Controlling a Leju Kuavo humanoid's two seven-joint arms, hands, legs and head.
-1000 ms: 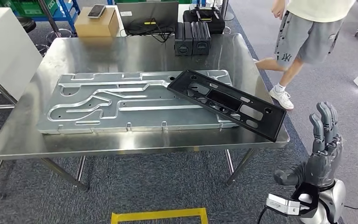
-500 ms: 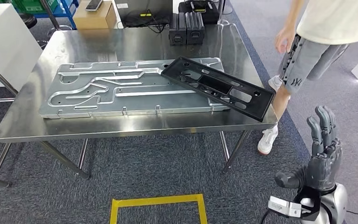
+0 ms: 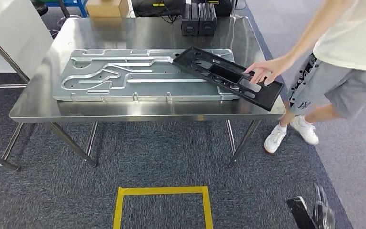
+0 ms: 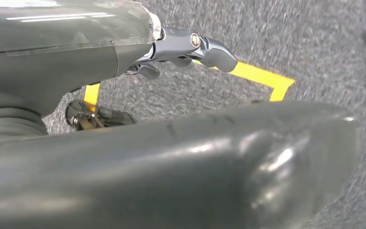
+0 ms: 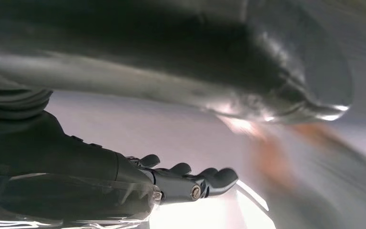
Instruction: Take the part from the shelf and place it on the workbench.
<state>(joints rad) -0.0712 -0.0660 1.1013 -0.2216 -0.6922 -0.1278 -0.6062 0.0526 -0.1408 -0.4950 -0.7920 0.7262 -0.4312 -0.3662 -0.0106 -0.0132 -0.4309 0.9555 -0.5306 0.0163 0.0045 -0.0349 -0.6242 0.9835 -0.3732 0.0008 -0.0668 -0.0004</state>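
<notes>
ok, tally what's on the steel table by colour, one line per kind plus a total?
Silver: 1, the big grooved metal plate.
Black: 3, the long frame part lying partly on the plate with a person's hand on it, and two small boxes at the far edge.
Total: 4.

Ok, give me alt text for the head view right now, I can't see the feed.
A person's hand rests on the long black part, which lies slanted across the right end of a grey metal plate on the steel workbench. Two black boxes stand at the far edge. A yellow tape square marks the grey carpet in front.
</notes>
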